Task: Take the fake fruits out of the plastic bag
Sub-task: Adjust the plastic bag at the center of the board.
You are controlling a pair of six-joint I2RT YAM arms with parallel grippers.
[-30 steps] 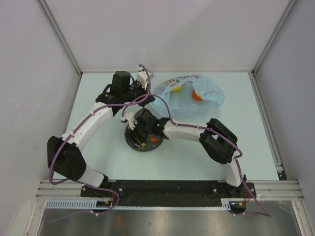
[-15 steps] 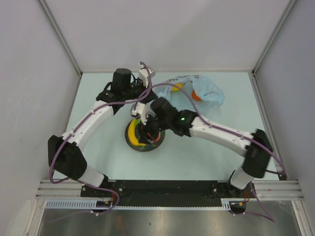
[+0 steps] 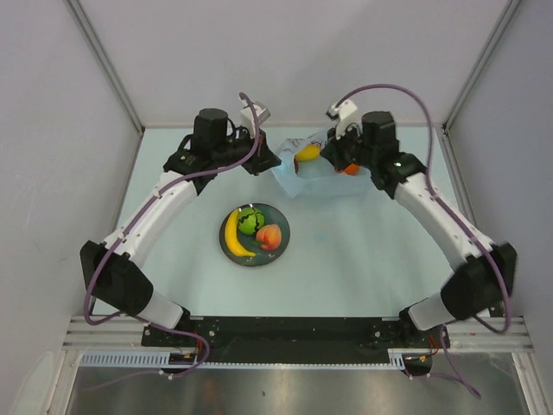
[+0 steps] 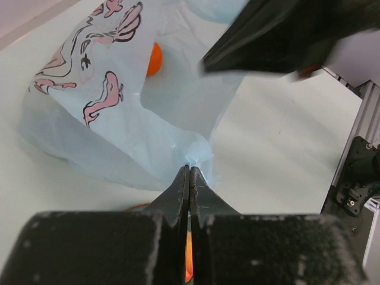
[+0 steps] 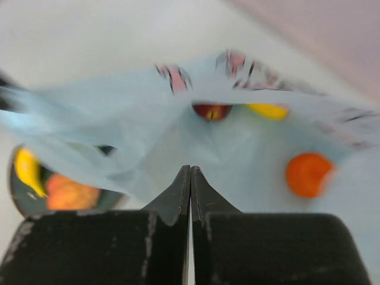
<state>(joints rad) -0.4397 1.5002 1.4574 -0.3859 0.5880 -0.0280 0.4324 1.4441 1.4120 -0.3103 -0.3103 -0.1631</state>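
The light blue plastic bag (image 3: 321,180) lies at the back of the table. My left gripper (image 3: 274,162) is shut on its left edge, and the pinched plastic (image 4: 196,155) bunches at the fingertips. My right gripper (image 3: 334,162) is shut at the bag's right side; its tips (image 5: 190,170) point into the bag, and I cannot tell whether they pinch any plastic. Inside the bag (image 5: 237,148) lie a dark red apple (image 5: 212,111), a yellow mango (image 5: 267,110) and an orange (image 5: 307,174). A banana (image 3: 233,236), a green fruit (image 3: 250,220) and a peach (image 3: 270,236) rest on the dark plate (image 3: 278,220).
The plate sits mid-table, in front of the bag and between the two arms. Grey walls close in the table at the left, back and right. The right arm (image 4: 285,32) crosses the top of the left wrist view, blurred.
My right arm has swung from over the plate to the bag at the back, and its jaws have closed. The fruits on the plate now show. The left arm has kept its grip.
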